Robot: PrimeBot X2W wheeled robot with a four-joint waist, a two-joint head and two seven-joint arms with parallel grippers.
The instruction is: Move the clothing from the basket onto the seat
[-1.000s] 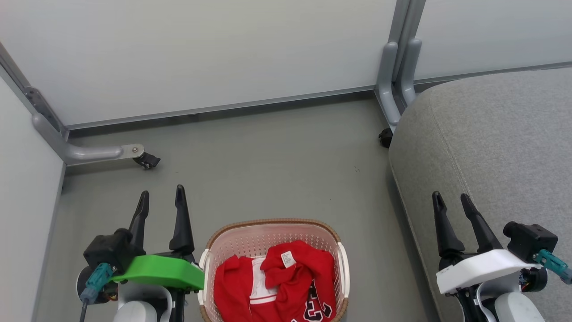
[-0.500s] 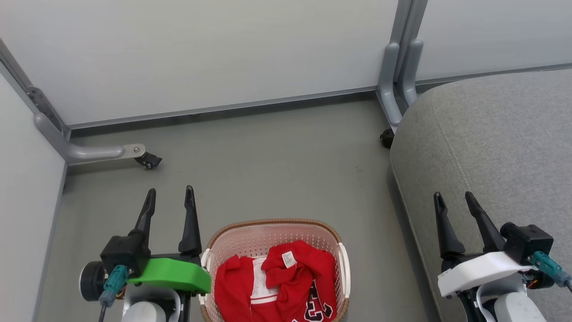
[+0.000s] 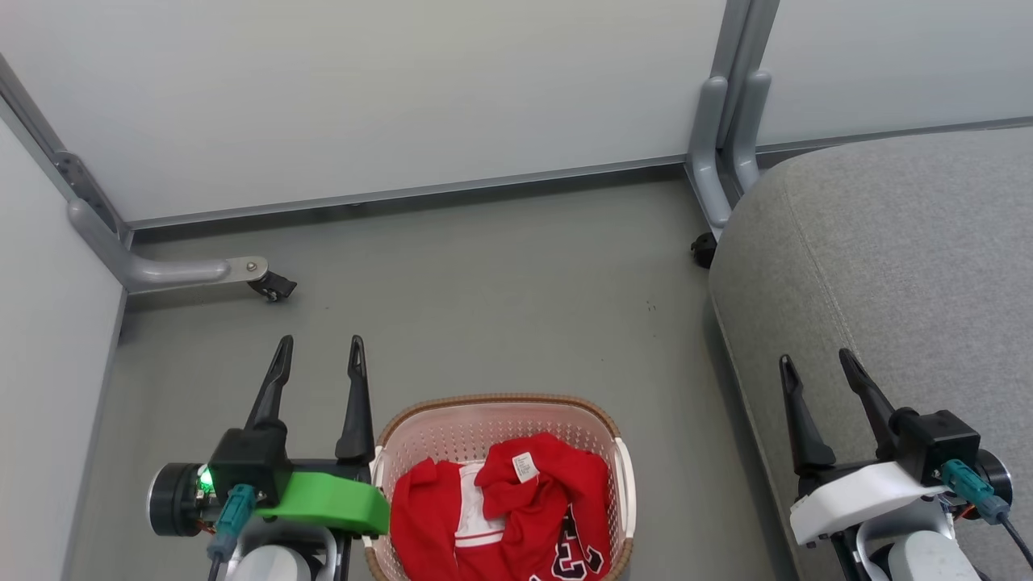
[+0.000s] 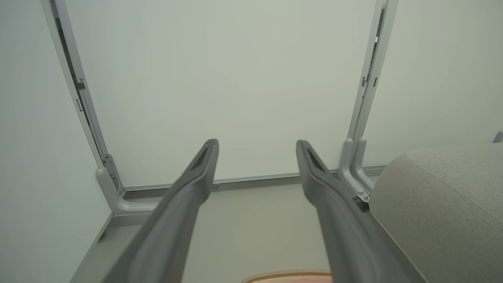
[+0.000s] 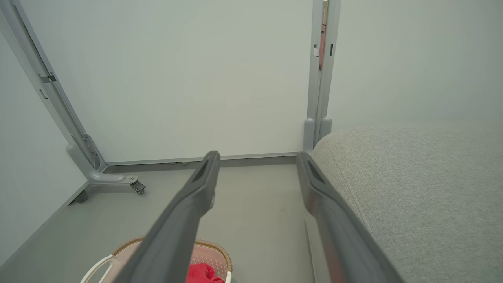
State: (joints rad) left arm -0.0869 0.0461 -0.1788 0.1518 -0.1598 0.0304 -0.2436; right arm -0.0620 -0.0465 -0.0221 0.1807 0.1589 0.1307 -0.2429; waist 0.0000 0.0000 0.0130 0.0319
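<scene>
Grey floor holds an oval cream plastic basket with both soft red clothes piled inside. None lies on the big light-grey cloth seat. Left gripper and right gripper gape wide, holding nothing. All moving is left.

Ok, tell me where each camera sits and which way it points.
Head view: on the head, looking forward and down at the floor, basket of clothing and seat; left tool and right tool show, both open.
Left wrist view: on the left wrist, looking along its own fingers at the wall panel.
Right wrist view: on the right wrist, along its fingers toward the same panel.
Shared: both wrist views catch the seat and basket rim.
</scene>
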